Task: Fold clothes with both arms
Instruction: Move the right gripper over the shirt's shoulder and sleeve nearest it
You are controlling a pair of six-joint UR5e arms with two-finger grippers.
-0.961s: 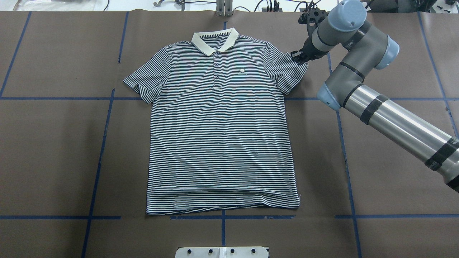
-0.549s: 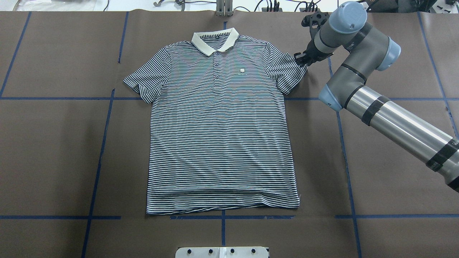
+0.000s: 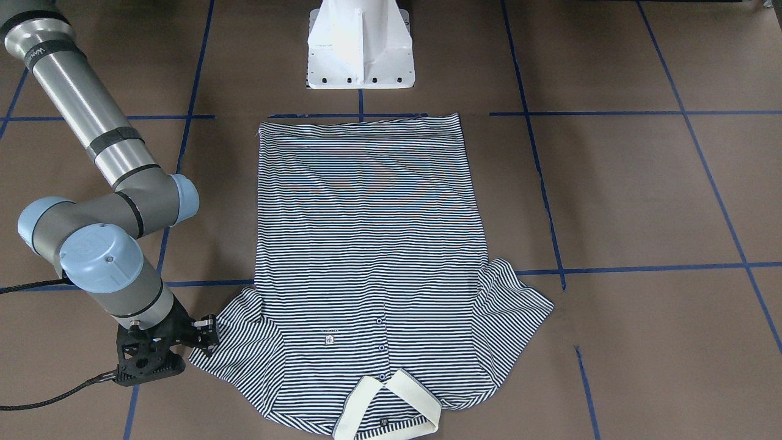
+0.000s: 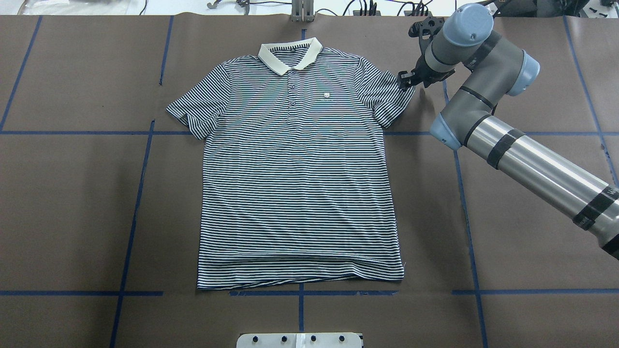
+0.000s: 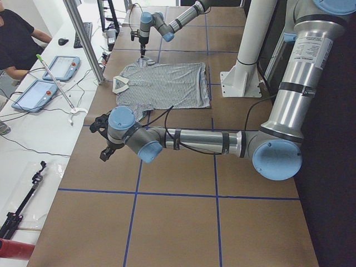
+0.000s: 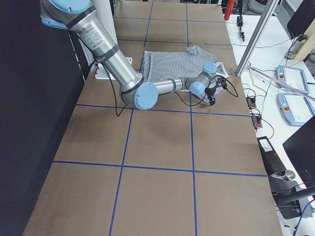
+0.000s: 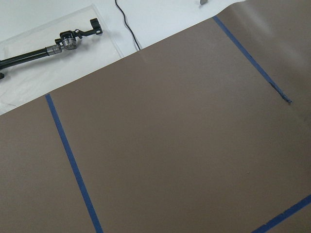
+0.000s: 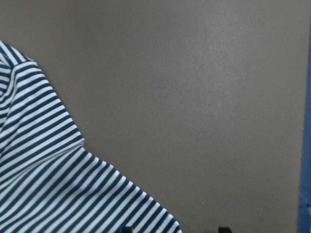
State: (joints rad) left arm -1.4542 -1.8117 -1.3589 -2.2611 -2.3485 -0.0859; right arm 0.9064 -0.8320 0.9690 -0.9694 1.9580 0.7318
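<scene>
Our polo shirt (image 4: 300, 169) lies flat and face up in the middle of the worktop (image 4: 72, 193), its collar (image 4: 290, 53) toward the side away from the robot's base and both sleeves spread. We judge it light, limp and a little stretchy. It should sag and drag rather than hold a shape, so we would pinch it at firmer edges: a sleeve hem, a shoulder seam or a bottom corner. The right arm's fingers (image 4: 403, 79) stand parted at the outer edge of the near sleeve (image 4: 387, 96), gripping nothing. The left arm's fingers (image 5: 104, 154) hang over bare worktop well apart from the shirt; whether they are parted we cannot tell.
</scene>
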